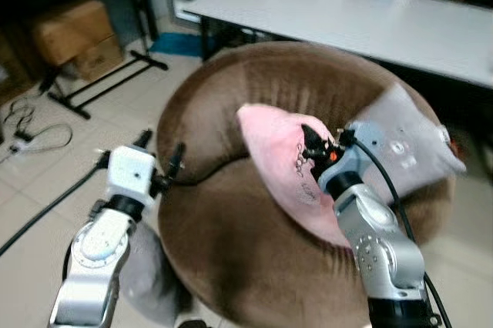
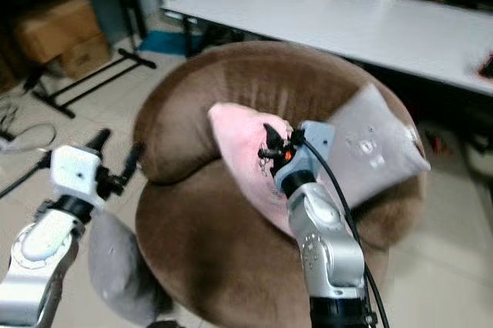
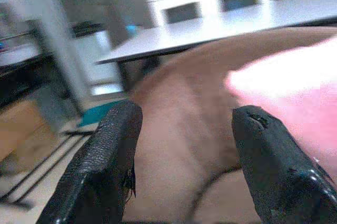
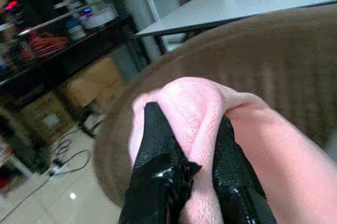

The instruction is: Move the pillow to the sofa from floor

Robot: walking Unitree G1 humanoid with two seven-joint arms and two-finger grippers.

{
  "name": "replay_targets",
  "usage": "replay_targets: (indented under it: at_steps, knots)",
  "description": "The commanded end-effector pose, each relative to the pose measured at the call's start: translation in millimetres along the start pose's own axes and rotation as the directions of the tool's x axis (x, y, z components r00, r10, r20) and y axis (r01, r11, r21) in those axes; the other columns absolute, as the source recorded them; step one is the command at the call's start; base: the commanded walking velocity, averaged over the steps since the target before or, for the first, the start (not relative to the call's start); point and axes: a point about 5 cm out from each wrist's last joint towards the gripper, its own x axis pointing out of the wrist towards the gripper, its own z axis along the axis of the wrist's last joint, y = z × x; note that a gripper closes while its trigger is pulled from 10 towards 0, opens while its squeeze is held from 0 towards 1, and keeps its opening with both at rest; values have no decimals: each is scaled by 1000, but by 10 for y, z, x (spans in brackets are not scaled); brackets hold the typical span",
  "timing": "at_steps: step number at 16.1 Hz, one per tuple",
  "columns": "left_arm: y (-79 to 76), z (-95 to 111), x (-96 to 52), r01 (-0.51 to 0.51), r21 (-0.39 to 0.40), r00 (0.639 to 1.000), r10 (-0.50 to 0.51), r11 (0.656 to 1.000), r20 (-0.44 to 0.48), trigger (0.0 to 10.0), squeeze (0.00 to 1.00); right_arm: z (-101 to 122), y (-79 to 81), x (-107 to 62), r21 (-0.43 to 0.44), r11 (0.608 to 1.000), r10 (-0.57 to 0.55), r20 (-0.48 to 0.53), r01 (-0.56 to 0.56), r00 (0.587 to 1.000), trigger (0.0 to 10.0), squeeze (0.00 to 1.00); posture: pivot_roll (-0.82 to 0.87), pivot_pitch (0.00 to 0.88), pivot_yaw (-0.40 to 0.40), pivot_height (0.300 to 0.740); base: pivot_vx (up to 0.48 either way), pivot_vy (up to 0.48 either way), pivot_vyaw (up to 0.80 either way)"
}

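Left eye view: pale tiled floor w/ cables off to the left hand's outer side; cardboard boxes and a black metal stand further out that way. Long white counter ran beyond the round brown sofa, plush, velvety, curved back. Left hand was spread, nothing in it, just beside sofa's rim. Right hand was pinching the pink pillow, soft fleece, held up in the air above the seat. Grey pillow lay beyond the right hand, on the rim.

Right eye view: another grey cushion sat on the floor below the left arm, touching the sofa's base.

Left wrist view: two black textured fingers were well apart; brown sofa back between them, blurred pink pillow past one finger.

Right wrist view: black fingers were pressed into a fold of pink fleece; dark shelving and boxes beyond, blurry.
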Motion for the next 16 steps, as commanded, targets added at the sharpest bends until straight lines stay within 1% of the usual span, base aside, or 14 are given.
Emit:
replay_targets:
  at_steps: [1,3,5,7,8,9,10,11,12,13,14,15,16]
  knots:
    - [-73,7,-21,63,-1,998,-63,998,-7,10000,0,117,14,-12,0,1000,14,53,-14,998,10000,0,-22,0,-17,740,0,0,0]
    - [-101,-13,-50,112,6,993,-112,994,-25,10000,0,113,30,-4,-2,1000,23,49,-23,999,10000,0,-21,0,-19,740,0,0,0]
    - [-95,-27,-67,155,17,987,-154,988,-41,10000,0,121,76,20,-5,999,45,46,-45,998,10000,0,-22,0,-19,740,0,0,0]
    - [-101,-37,-91,240,24,969,-238,971,-62,10000,0,115,153,81,-17,997,77,24,-77,997,10000,0,-23,0,-20,740,0,0,0]
    - [-107,-42,-102,263,23,963,-261,965,-70,10000,0,114,175,99,-15,996,83,16,-83,996,10000,0,-22,0,-21,740,0,0,0]
    - [-122,-55,-137,329,30,941,-325,944,-93,10000,0,146,288,165,50,992,117,2,-117,993,10000,0,-18,0,-25,740,0,0,0]
    - [-115,-59,-151,345,34,935,-340,938,-103,10000,0,230,370,220,173,977,127,21,-129,992,10000,0,-13,0,-29,740,0,0,0]
    - [-111,-58,-156,350,37,933,-344,936,-105,10000,0,296,415,255,271,953,131,39,-137,991,10000,0,-10,0,-32,740,0,0,0]
    - [-112,-57,-159,353,35,932,-347,935,-106,10000,0,316,418,267,311,941,126,46,-134,991,10000,0,-9,0,-34,740,0,0,0]
    - [-125,-62,-177,363,32,927,-358,931,-110,10000,0,328,336,309,416,906,62,47,-76,997,10000,0,-6,0,-38,740,0,0,0]
    - [-133,-69,-193,372,28,923,-367,928,-116,10000,0,276,209,349,473,881,-22,14,13,1000,10000,0,-6,0,-37,740,0,0,0]
    - [-142,-81,-206,380,25,919,-375,924,-124,10000,0,144,10,392,511,846,-147,-56,154,988,10000,0,-5,0,-38,740,0,0,0]
    - [-144,-84,-211,385,23,917,-379,923,-127,10000,0,95,-56,401,525,827,-185,-82,200,979,10000,0,-5,0,-37,740,0,0,0]
